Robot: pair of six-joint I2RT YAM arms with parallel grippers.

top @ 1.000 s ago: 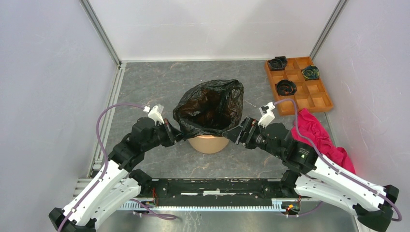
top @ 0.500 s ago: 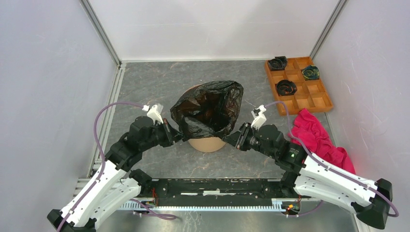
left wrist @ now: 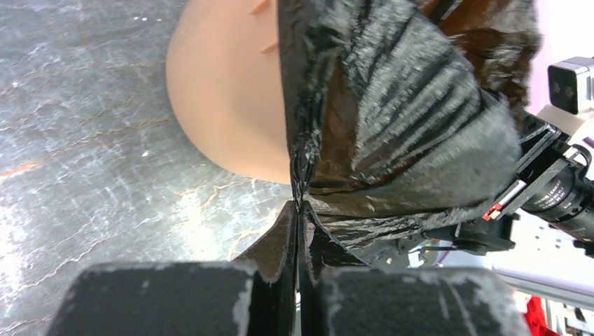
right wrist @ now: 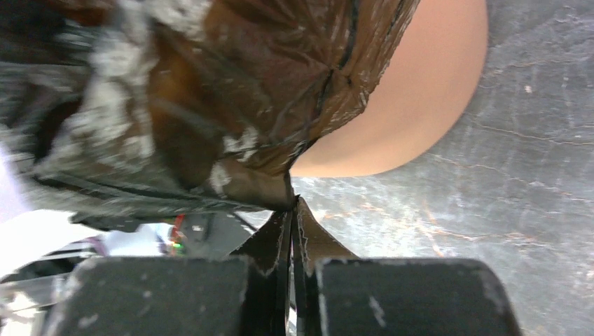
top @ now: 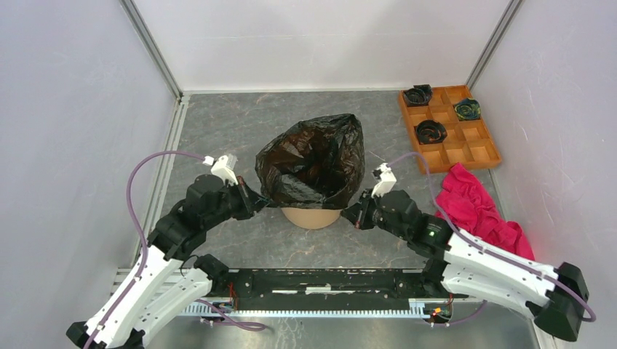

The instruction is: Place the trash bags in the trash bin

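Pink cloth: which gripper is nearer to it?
Right. The right gripper, jaws shut on the bag, is left of the cloth; the left gripper is farther left, past the bin.

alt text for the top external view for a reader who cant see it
A black trash bag stands open over an orange trash bin in the centre, its near edge pinched on either side by the left gripper and right gripper. An orange tray with three black rolls and a pink cloth lie at the right.
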